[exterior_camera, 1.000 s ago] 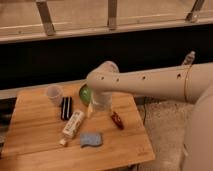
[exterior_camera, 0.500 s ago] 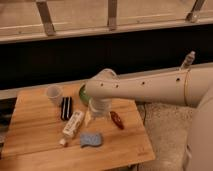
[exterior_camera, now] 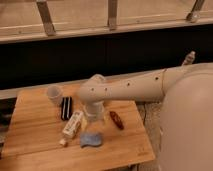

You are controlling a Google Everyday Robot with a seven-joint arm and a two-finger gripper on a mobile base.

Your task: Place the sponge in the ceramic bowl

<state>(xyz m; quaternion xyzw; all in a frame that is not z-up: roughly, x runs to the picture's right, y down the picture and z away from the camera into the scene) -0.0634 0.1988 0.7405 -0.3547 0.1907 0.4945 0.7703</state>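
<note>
The blue-grey sponge [exterior_camera: 91, 140] lies flat on the wooden table [exterior_camera: 30, 145], near its front edge. My gripper [exterior_camera: 95, 116] hangs from the pale arm's wrist [exterior_camera: 92, 91], just above and behind the sponge and a short gap from it. The ceramic bowl is hidden behind the wrist and gripper.
A translucent white cup [exterior_camera: 54, 93] stands at the back left. Beside it lies a black ridged block [exterior_camera: 66, 108], with a white carton [exterior_camera: 73, 124] in front of that. A red-brown object [exterior_camera: 116, 120] lies right of the gripper. A dark wall runs behind the table.
The wrist and gripper have moved left and down toward the sponge and now cover the green bowl. Nothing on the table has shifted.
</note>
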